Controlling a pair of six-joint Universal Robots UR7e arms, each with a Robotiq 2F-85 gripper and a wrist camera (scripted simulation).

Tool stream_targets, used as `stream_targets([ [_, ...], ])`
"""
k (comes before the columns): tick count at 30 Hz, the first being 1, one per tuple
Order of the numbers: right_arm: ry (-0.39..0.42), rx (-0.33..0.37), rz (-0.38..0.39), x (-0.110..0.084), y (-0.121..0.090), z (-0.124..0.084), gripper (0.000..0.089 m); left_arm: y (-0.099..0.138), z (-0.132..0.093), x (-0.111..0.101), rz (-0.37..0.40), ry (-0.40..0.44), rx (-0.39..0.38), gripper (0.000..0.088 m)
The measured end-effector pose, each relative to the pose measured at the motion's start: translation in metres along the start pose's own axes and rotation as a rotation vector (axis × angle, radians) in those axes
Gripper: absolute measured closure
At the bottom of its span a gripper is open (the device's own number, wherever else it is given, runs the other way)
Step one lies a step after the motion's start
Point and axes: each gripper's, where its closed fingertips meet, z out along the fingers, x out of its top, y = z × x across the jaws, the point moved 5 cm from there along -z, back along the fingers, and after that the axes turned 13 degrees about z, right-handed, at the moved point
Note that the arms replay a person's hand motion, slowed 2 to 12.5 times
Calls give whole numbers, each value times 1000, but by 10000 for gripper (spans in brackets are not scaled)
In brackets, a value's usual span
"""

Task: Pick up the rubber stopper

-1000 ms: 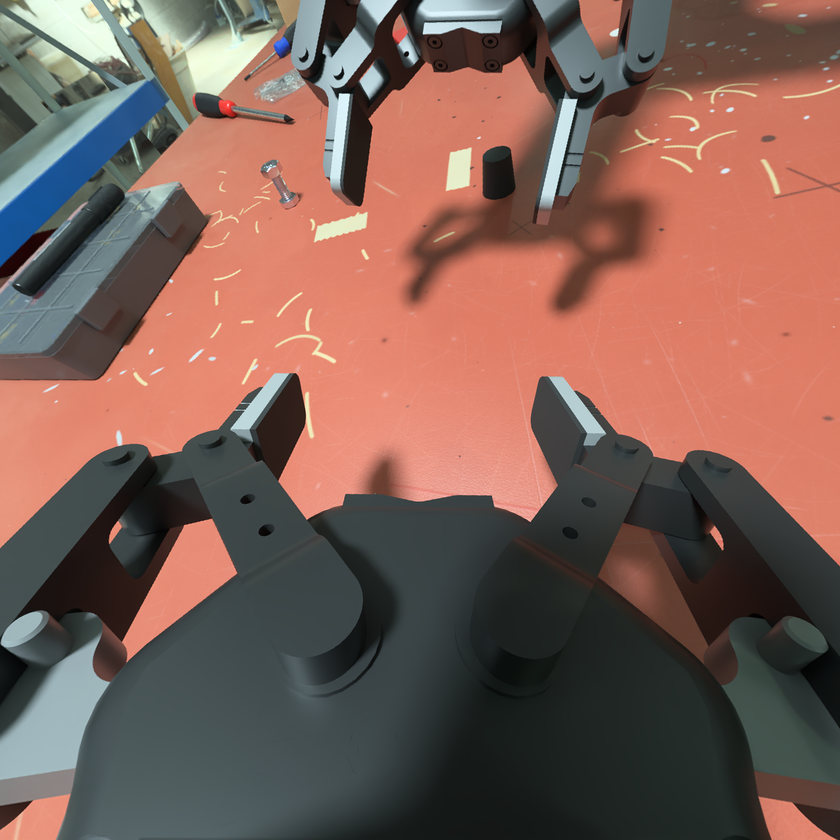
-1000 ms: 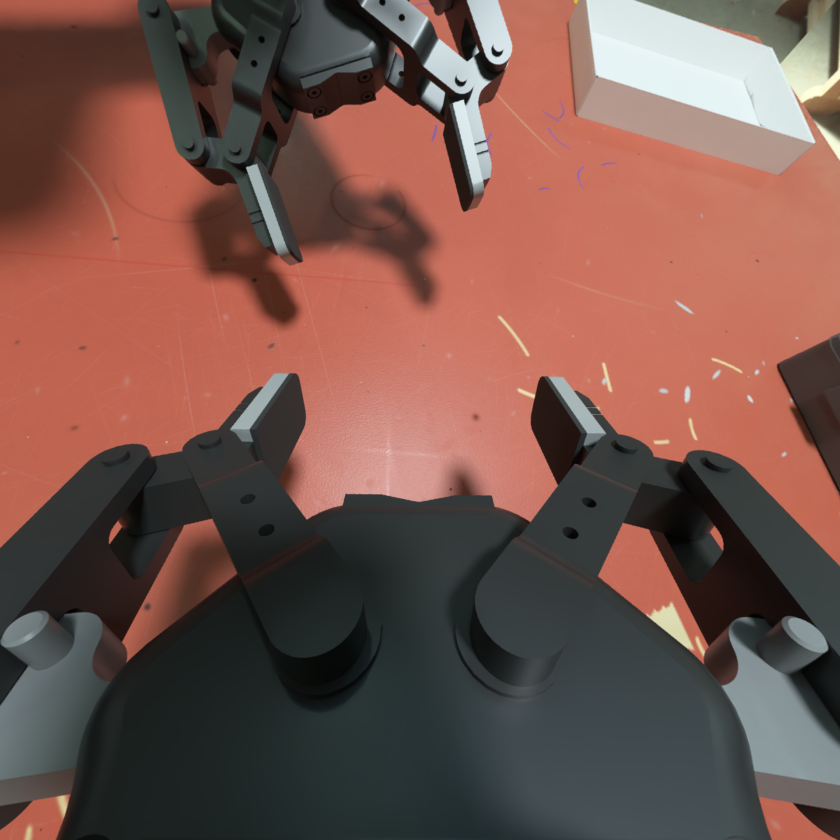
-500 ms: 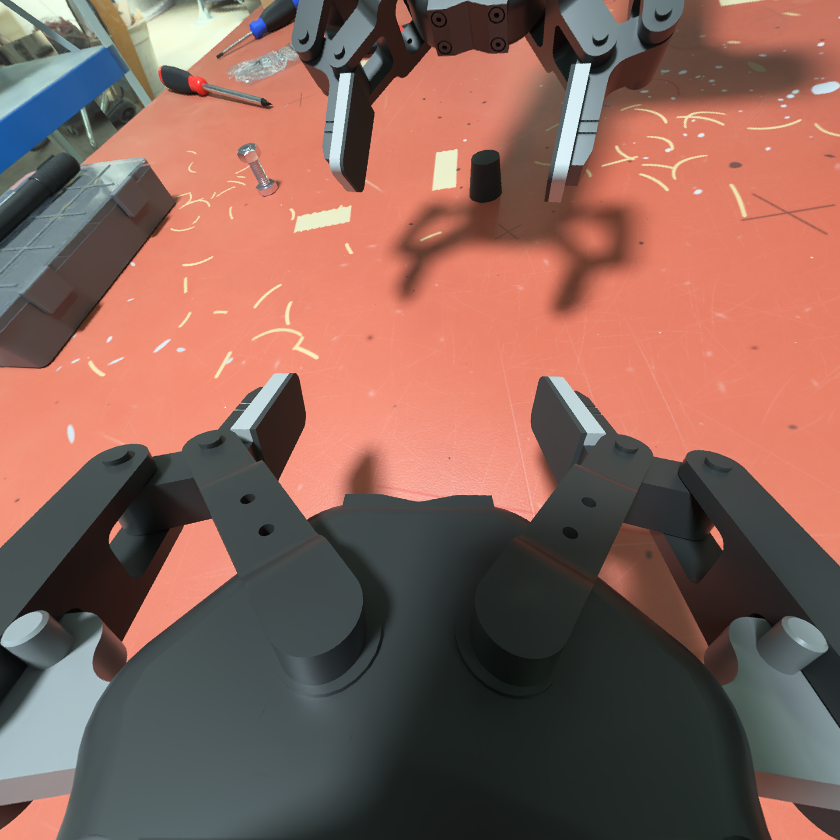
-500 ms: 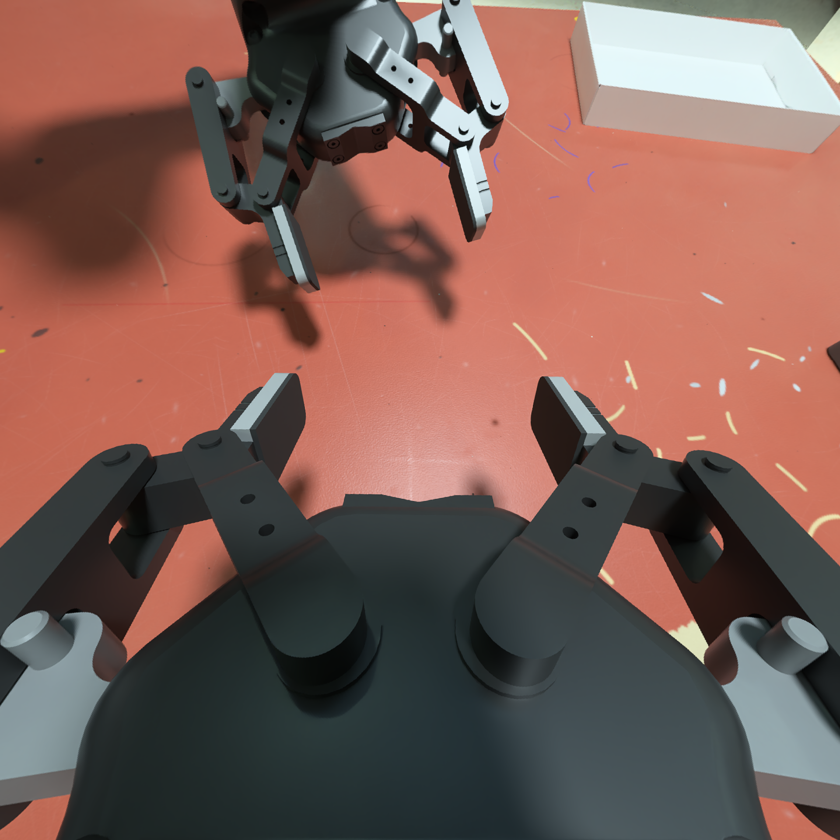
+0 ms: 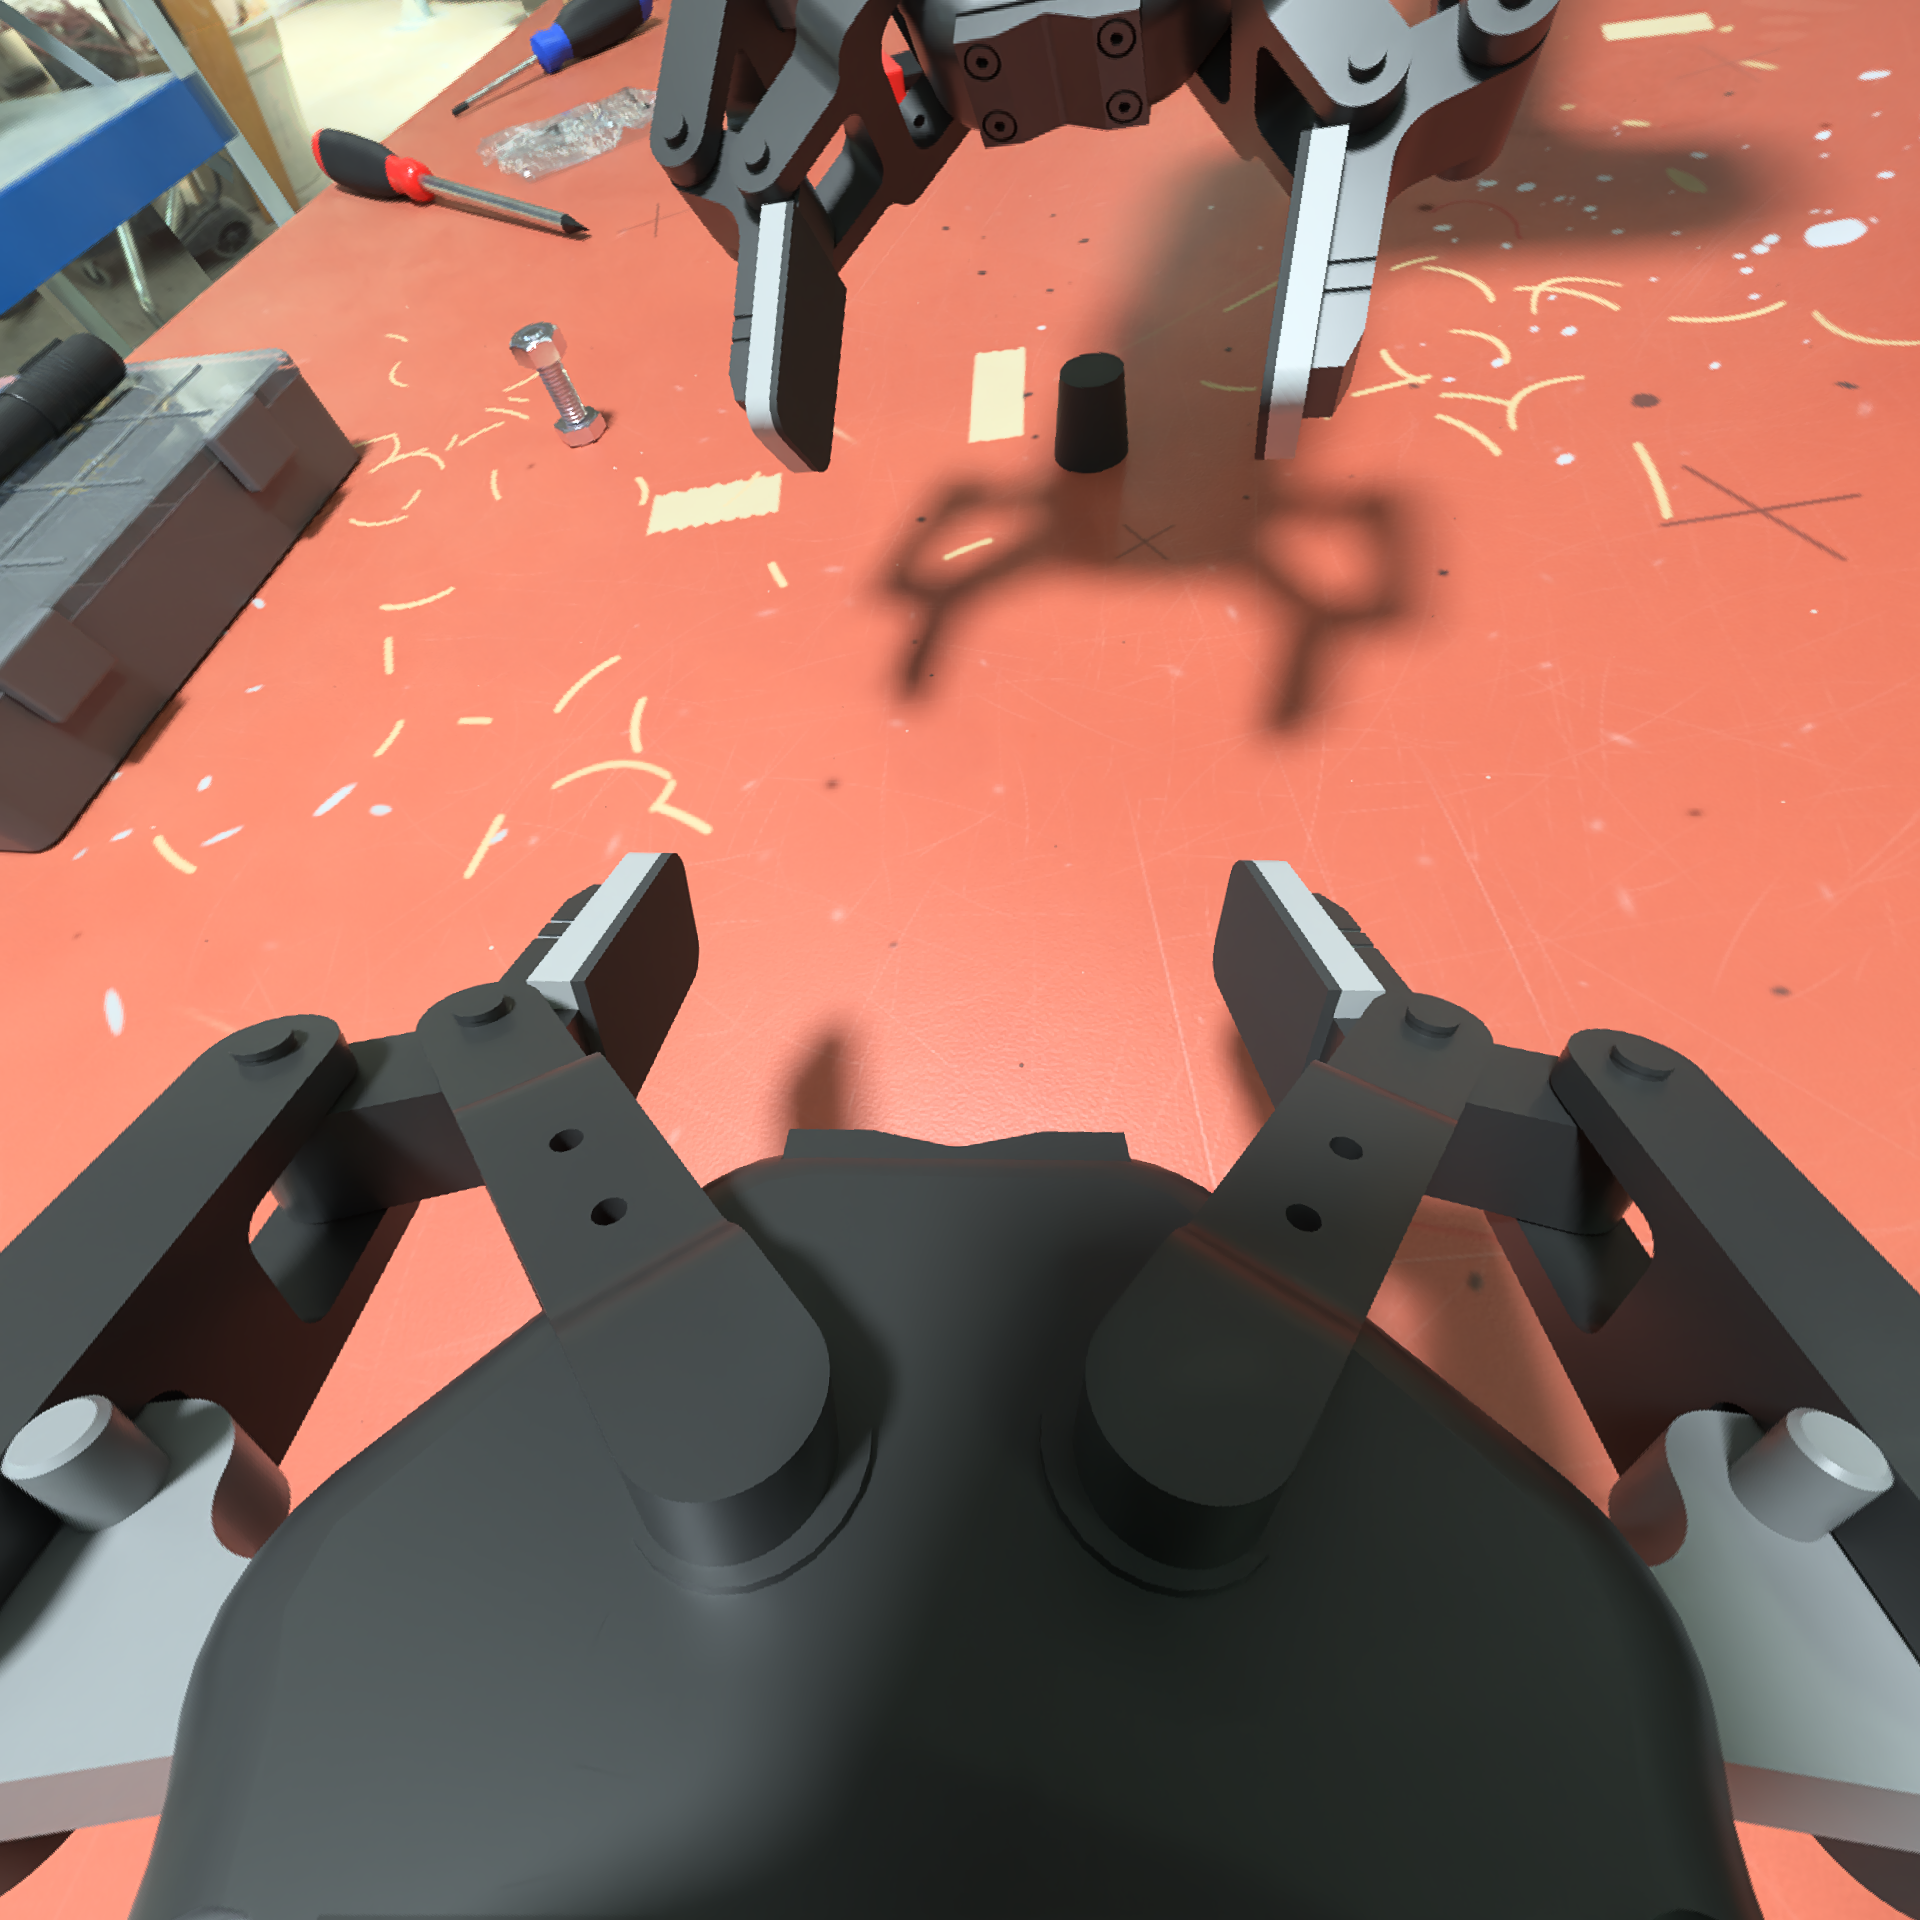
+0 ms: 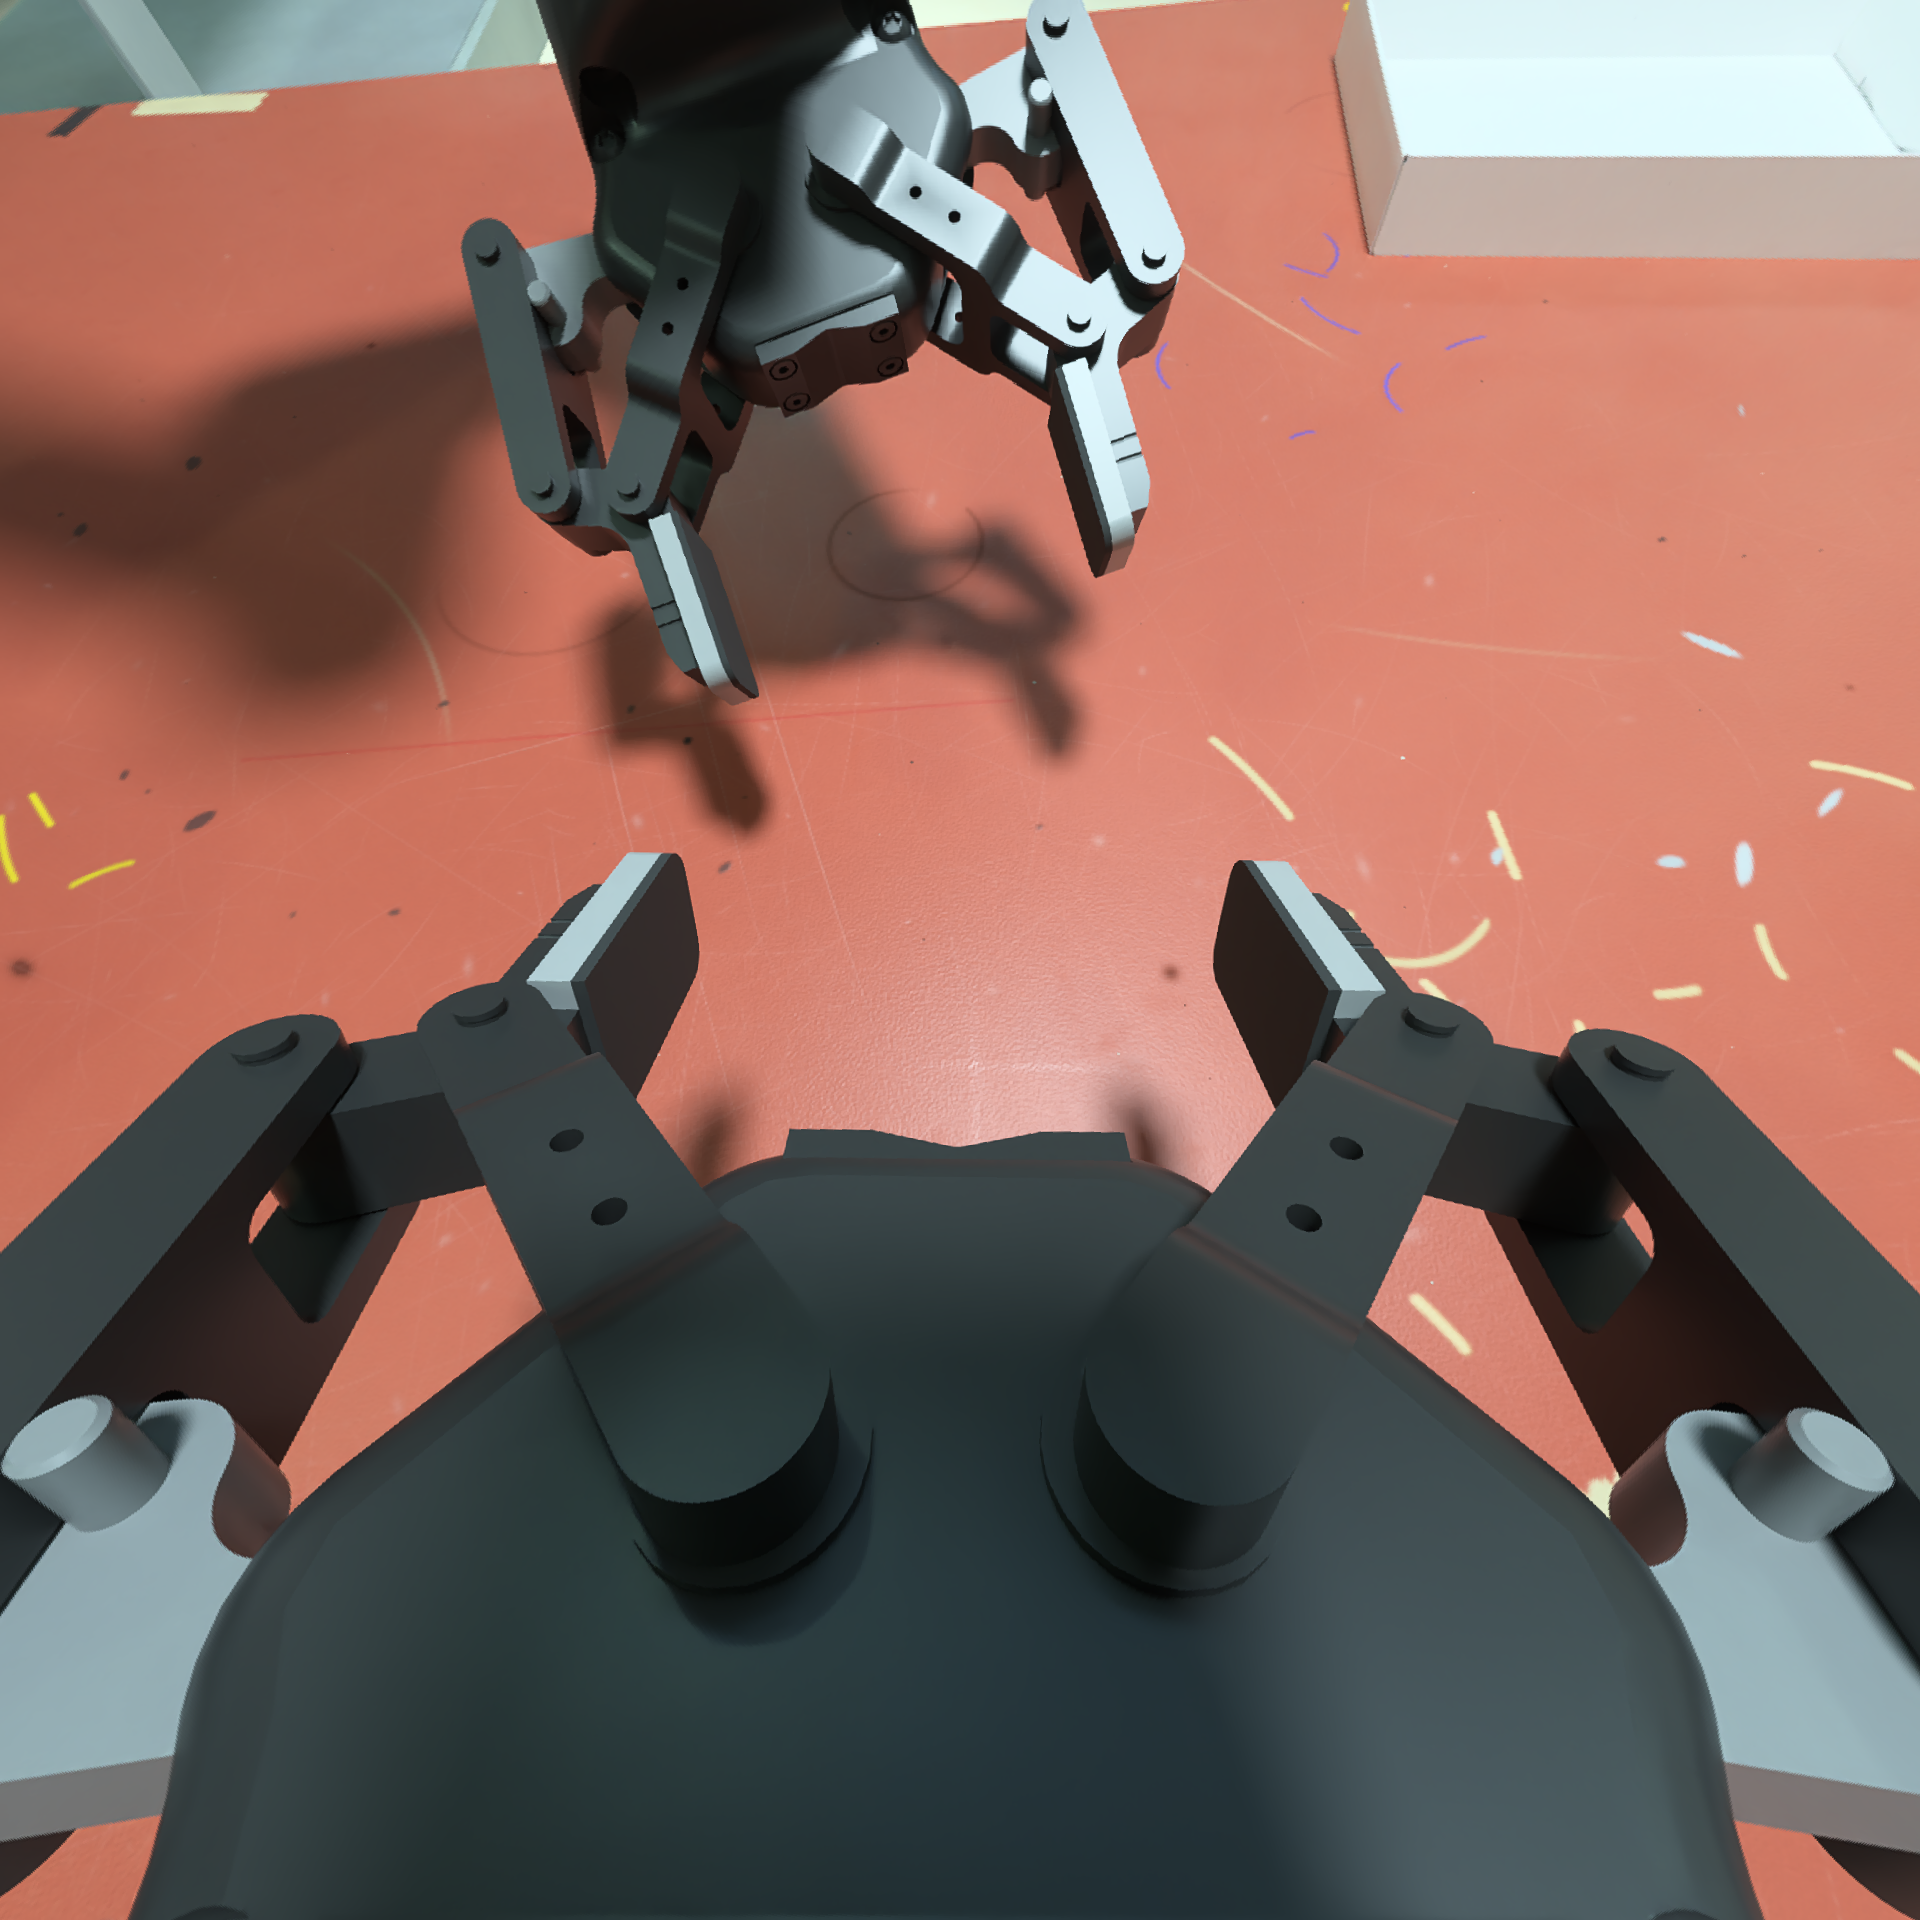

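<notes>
A small black tapered rubber stopper (image 5: 1090,414) stands upright on the red table in the left wrist view, far ahead. My left gripper (image 5: 956,920) is open and empty, well short of the stopper. My right gripper (image 5: 1034,436) shows in that view, open, hanging above the table with the stopper between its two fingers, nearer the right one. In the right wrist view my right gripper (image 6: 956,920) is open and empty, and the stopper is not in sight there. The left gripper (image 6: 914,613) shows across from it, open.
A grey case (image 5: 135,540) with a black cylinder on it lies at the left. A bolt (image 5: 556,384), two tape strips (image 5: 997,393), a red-handled screwdriver (image 5: 436,187) and a blue-handled one lie beyond. A white box (image 6: 1642,145) stands at the far right.
The stopper still sits between the right gripper's fingers. The left gripper now shows lower in the right wrist view.
</notes>
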Motion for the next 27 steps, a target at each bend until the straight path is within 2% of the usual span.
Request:
stream_targets([
  [13,-26,-22,-35,0,3,4,39,-1,0,1,51,-27,32,28],
  [27,-37,-60,-141,1,4,8,39,1,-3,2,143,-57,115,28],
])
